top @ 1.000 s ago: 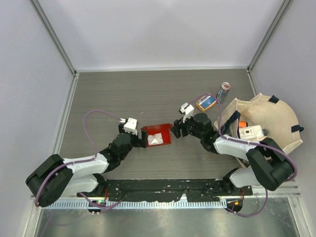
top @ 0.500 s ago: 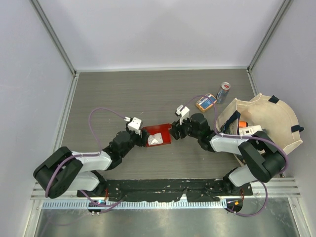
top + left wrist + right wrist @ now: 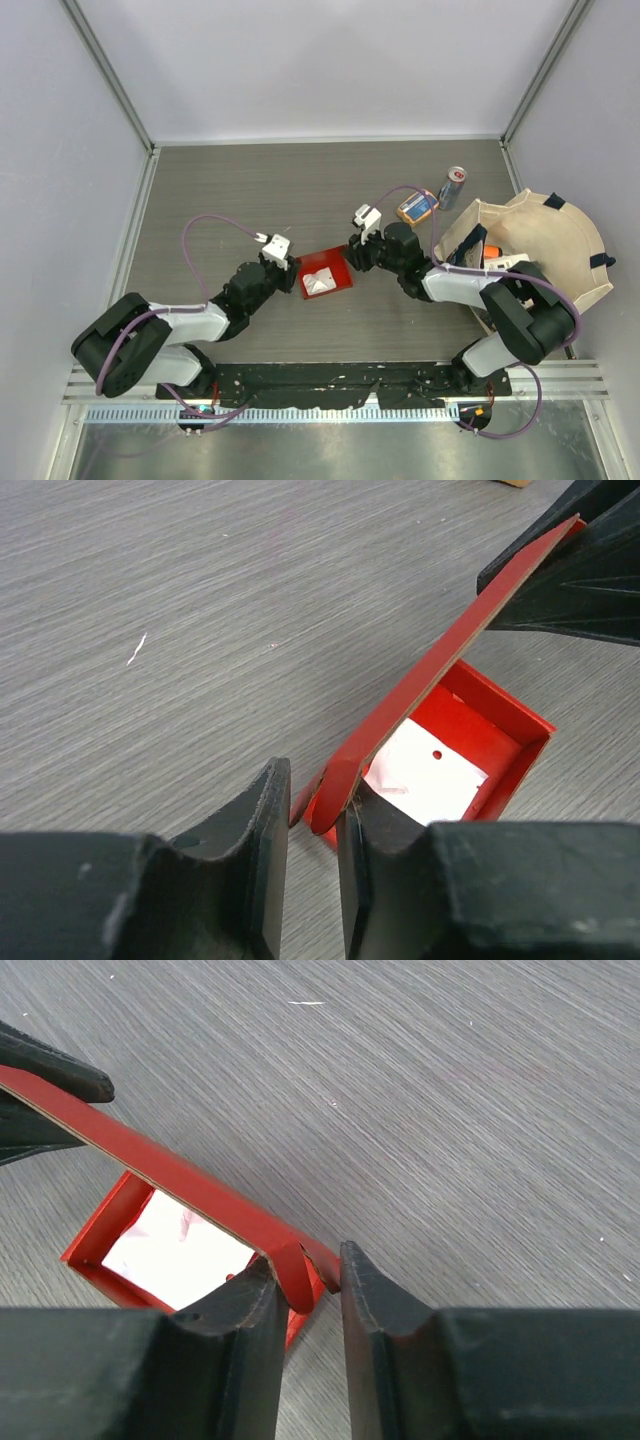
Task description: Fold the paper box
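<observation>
The paper box [image 3: 325, 279] is a small red open tray with a white slip inside, lying mid-table between both arms. In the left wrist view its raised flap [image 3: 450, 650] runs diagonally. The flap's curled corner sits between the narrowed jaws of my left gripper [image 3: 312, 800], against the right finger, with a gap to the left finger. My right gripper [image 3: 308, 1270] straddles the opposite corner of the box [image 3: 190, 1185]. That curl rests on its left finger, and table shows between the jaws. From above, the left gripper [image 3: 292, 268] and right gripper [image 3: 352, 258] flank the box.
A drinks can [image 3: 453, 186] and an orange-and-blue packet [image 3: 417, 207] stand at the back right. A beige cloth bag [image 3: 560, 230] with items inside lies at the right edge, beside the right arm. Walls enclose the table on three sides.
Both grippers have moved in onto opposite corners of the box and their jaws have narrowed a lot. The box has turned slightly and its flap stands raised.
</observation>
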Controlling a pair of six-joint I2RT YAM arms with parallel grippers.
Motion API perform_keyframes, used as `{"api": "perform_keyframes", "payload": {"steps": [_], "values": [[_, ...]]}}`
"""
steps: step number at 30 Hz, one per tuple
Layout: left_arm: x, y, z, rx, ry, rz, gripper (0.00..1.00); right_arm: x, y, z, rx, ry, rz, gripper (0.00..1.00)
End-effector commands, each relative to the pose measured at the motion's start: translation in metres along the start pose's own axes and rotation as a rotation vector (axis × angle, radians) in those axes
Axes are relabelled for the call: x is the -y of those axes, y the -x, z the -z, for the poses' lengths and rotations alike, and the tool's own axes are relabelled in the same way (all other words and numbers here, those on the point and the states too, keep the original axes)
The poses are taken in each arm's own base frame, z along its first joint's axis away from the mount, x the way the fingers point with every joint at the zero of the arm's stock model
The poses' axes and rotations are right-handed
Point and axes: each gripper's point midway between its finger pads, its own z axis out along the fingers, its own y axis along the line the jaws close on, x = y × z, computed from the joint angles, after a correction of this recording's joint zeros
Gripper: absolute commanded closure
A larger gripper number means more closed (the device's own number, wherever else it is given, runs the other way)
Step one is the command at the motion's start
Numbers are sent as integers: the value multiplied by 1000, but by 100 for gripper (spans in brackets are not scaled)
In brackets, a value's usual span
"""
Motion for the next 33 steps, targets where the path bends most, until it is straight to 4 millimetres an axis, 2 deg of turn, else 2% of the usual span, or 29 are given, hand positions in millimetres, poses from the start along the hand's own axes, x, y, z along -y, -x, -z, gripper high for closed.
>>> {"api": "perform_keyframes", "payload": {"steps": [1,7,11,12,13,14,15,16,17,19,21,22,24,25,27,29,32,33], "values": [[5,28,-9,78,-18,13,75,-1,25,-3,71,-4,33,72],[8,26,-11,52,-26,20,87,-1,18,2,49,-30,23,81],[4,23,-11,17,12,51,93,-9,23,4,64,-50,8,87],[2,25,-11,17,33,59,96,-5,26,6,71,-100,9,88],[-2,27,-11,21,73,66,99,-5,26,5,65,-127,-12,93],[-7,24,-10,7,116,88,100,-14,26,3,56,-115,-8,95],[-11,24,-10,2,150,101,100,-9,29,3,61,-180,-14,98],[-16,30,-11,15,204,117,100,-8,32,2,64,-225,-35,99],[-21,27,-10,2,245,124,100,-10,34,1,69,-254,-36,99],[-21,34,-11,19,292,145,100,-9,38,1,100,-385,-56,99],[-30,44,-10,63,388,165,100,-5,43,2,132,-466,-96,99],[-32,44,-11,66,418,166,100,6,45,5,154,-548,-124,99],[-47,47,-8,87,524,187,100,14,43,5,173,-628,-167,99],[-48,51,-10,101,543,217,100,25,48,12,205,-713,-184,99],[-54,52,-11,111,593,233,100,29,49,12,230,-754,-215,99],[-51,50,-16,134,585,281,100,33,52,13,267,-794,-248,99],[-49,46,-20,167,575,330,100,35,53,12,307,-822,-285,99],[-51,36,-20,157,588,328,100,35,46,10,304,-825,-295,99]]}}
